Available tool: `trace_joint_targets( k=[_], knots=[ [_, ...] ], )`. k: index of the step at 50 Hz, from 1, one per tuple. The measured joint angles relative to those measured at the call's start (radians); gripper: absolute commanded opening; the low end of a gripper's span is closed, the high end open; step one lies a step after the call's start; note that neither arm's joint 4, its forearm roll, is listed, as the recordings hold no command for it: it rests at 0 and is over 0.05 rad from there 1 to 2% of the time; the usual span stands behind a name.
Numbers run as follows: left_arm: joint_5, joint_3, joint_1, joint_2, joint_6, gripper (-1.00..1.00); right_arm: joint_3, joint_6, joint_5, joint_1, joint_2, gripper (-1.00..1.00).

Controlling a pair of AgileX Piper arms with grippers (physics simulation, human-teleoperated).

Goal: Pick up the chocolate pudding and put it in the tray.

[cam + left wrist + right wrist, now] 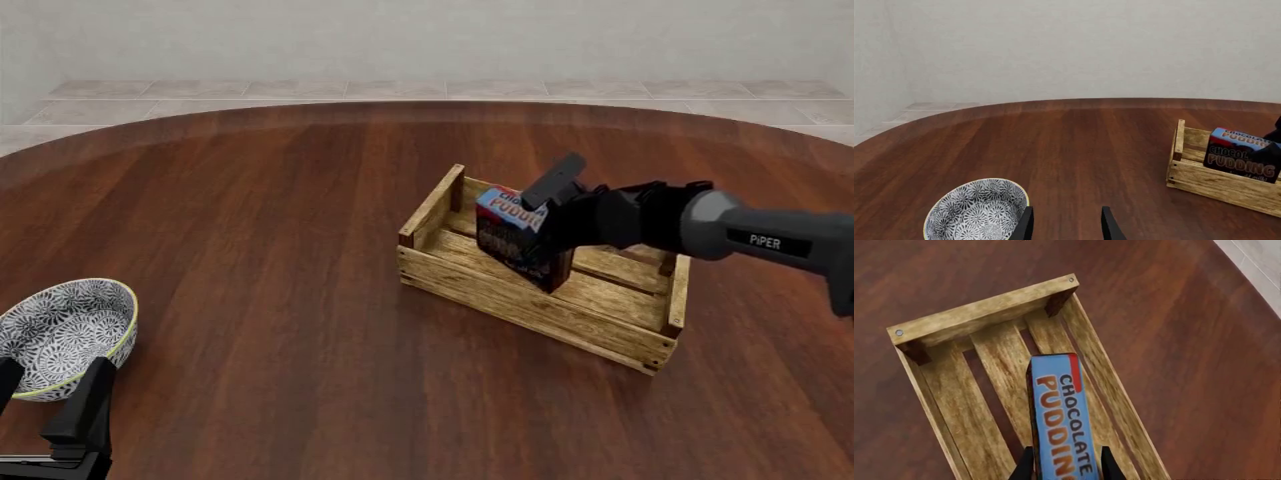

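front view:
right gripper: comes in from 3 o'clock, over the tray's left half, pinching the chocolate pudding between its fingers.
chocolate pudding: tilted, inside the tray's outline, lower end down between the plank sides. Can't tell if it touches the slats.
tray: right of table centre, long axis running 10 to 4 o'clock.
bowl: at 8 o'clock near the left edge, well apart from the tray.
left gripper: at 7 o'clock, just beside the bowl's near rim, fingers spread, nothing between them.
table: dark wood, round far edge.

left wrist view:
left gripper: two dark fingertips parted, bare table between them.
bowl: black-and-white pattern, just beside one fingertip; contact unclear.
tray: off to the side, well apart from the gripper, partly cut by the frame edge.
chocolate pudding: sticks up above the tray's near plank, leaning, "PUDDING" lettering readable.

right wrist view:
right gripper: fingertips clamped on both long sides of the carton.
chocolate pudding: light blue face with red-orange lettering toward the camera, held over the tray floor, roughly parallel to the slats.
tray: end plank and two corner posts visible past the carton's far end; slats show either side of the carton.
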Motion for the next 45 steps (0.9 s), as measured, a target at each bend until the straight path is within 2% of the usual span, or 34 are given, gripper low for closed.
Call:
trace_joint_targets(
  k=[27, 45],
  knots=[
    [0.000, 0.000, 0.000, 0.000, 0.000, 1.00, -0.025, 0.016, 0.073, 0.004, -0.090, 1.00],
    [0.000, 0.000, 0.000, 0.000, 0.000, 1.00, -0.024, 0.018, 0.175, 0.039, -0.288, 1.00]
  ],
)
